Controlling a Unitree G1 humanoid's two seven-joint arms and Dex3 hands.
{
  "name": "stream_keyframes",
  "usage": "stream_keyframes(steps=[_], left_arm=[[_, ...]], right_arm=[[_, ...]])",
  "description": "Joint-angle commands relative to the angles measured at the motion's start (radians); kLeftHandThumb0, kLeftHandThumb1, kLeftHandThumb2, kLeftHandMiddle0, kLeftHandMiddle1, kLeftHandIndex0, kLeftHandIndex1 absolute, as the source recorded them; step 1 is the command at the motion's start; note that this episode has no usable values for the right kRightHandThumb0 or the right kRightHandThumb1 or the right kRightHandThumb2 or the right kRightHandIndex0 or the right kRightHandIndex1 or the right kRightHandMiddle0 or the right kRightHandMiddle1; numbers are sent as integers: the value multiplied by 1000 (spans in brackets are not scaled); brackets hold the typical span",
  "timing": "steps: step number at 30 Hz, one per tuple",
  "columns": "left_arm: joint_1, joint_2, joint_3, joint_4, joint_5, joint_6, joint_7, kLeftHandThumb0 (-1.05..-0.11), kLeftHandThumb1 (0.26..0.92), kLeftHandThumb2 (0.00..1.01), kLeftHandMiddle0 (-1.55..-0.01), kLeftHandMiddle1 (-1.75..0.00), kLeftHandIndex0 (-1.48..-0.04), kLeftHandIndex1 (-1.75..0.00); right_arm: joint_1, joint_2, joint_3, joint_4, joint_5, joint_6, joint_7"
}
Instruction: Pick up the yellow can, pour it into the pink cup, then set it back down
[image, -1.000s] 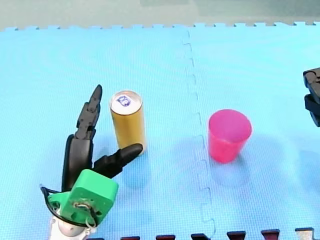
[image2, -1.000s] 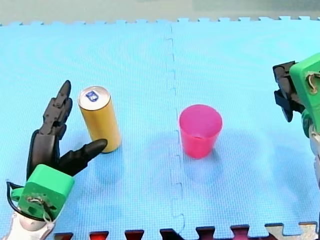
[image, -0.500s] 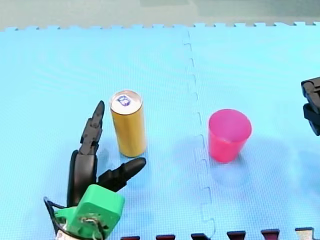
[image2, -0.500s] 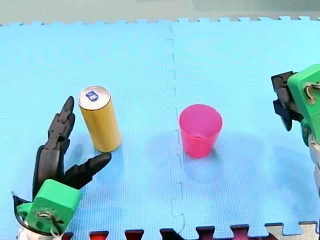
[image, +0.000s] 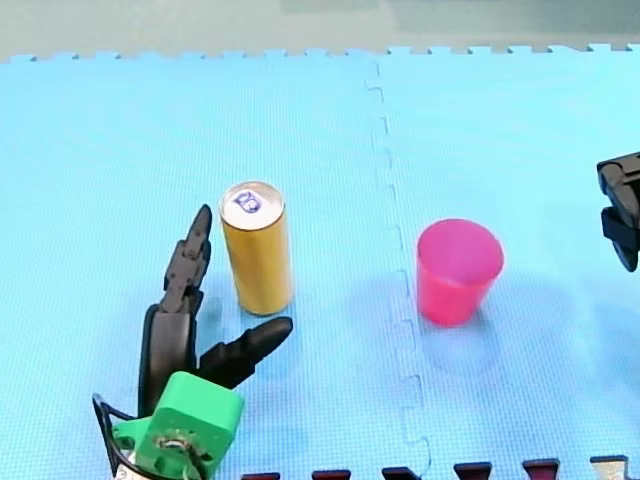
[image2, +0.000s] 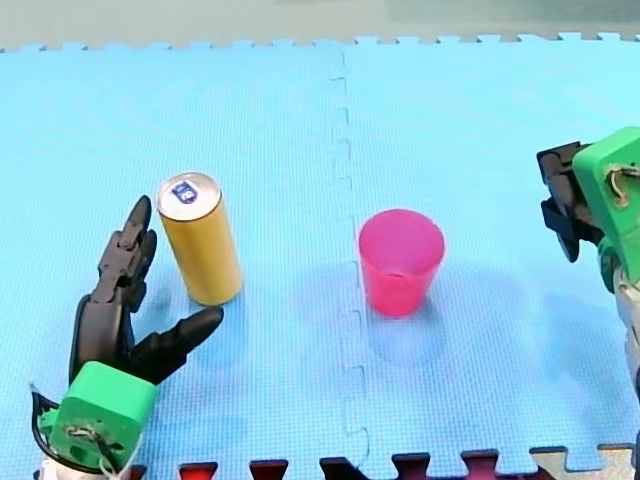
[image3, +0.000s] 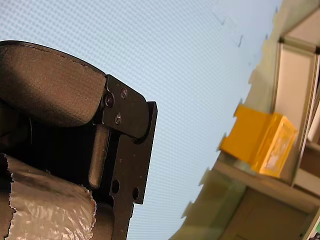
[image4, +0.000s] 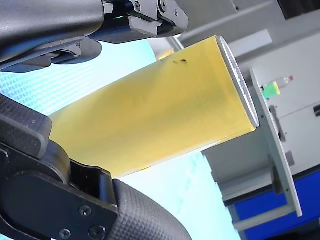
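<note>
While yellow can (image: 258, 250) stands upright, lid up; left hand (image: 190, 335) beside it, uncurled, empty

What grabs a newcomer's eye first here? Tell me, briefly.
The yellow can stands upright on the blue foam mat, with the left hand just short of it, holding nothing. The pink cup stands to the can's right, and the right hand is at the mat's right edge.

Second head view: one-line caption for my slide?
Left hand open beside upright yellow can; pink cup stands apart; right hand at right edge.
</note>
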Motion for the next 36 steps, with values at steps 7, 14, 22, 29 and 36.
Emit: stream_keyframes(steps=[7,14,22,29,36], left_arm=[[3,7,11,-43,-13,23,-25,-1048,778,0,-277,-2,-223,-4],[-14,35,21,-26,29,18,38,-1040,773,0,-284,-4,-225,-2],[-23,49,7,-19,70,11,79,-1028,773,0,-293,-5,-225,-1],[-72,39,-7,34,85,28,106,-1023,777,2,-300,-5,-227,-1],[-130,26,-9,98,86,48,134,-1028,782,2,-311,-8,-240,-5]], right_arm=[[-14,-6,5,-1,-3,16,9],[-15,2,9,1,-6,13,1],[-13,6,8,0,-6,-2,-10],[-7,1,10,3,-13,-12,-9],[-7,0,8,5,-15,-14,-4]])
